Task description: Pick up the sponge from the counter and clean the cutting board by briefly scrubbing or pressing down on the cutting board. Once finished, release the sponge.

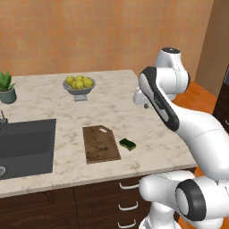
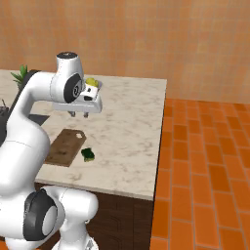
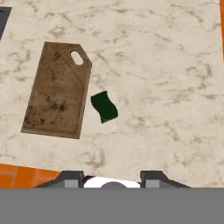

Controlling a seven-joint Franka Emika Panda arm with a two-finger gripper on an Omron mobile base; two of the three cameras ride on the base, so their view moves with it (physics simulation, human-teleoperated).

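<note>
Sponge [image 1: 128, 144] is lying on the bench [image 1: 112, 112] just right of the cutting board [image 1: 101, 143]; end effector [image 2: 78, 114] is hovering high above, narrow and empty, needing to widen, then descend squarely.

A cutting board [image 1: 101, 144] lies flat on the counter [image 1: 116, 103], near its front edge. A sponge [image 1: 127, 143] sits just right of the board, apart from it. A sink [image 1: 24, 147] lies to the left; a fruit bowl [image 1: 79, 85] and potted plant [image 1: 6, 87] stand behind.
</note>
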